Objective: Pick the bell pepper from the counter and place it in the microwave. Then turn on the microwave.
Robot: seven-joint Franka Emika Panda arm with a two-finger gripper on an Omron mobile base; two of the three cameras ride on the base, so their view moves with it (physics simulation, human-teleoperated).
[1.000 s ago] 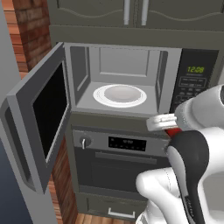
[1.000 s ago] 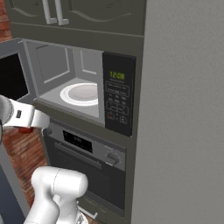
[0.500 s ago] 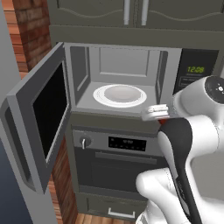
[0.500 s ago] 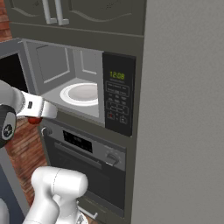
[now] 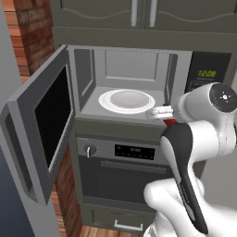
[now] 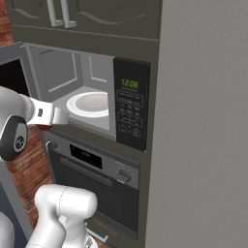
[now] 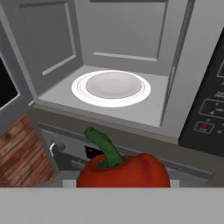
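Jaws part-open, clamped on pepper [image 7: 124,169] just outside microwave [image 5: 134,69]. Risk: pepper clips the front sill if carried in low, missing plate [image 7: 111,88].

- The microwave [image 5: 127,83] cavity is being left open at the front, its door [image 5: 44,125] swung wide to the left.
- Its floor is being taken up by the white plate [image 7: 111,88].
- The right side is being closed off by the keypad panel [image 6: 131,110].

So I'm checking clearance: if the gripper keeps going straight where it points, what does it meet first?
Probably nothing before the microwave: the open cavity lies ahead, so the held bell pepper would likely pass over the white plate.
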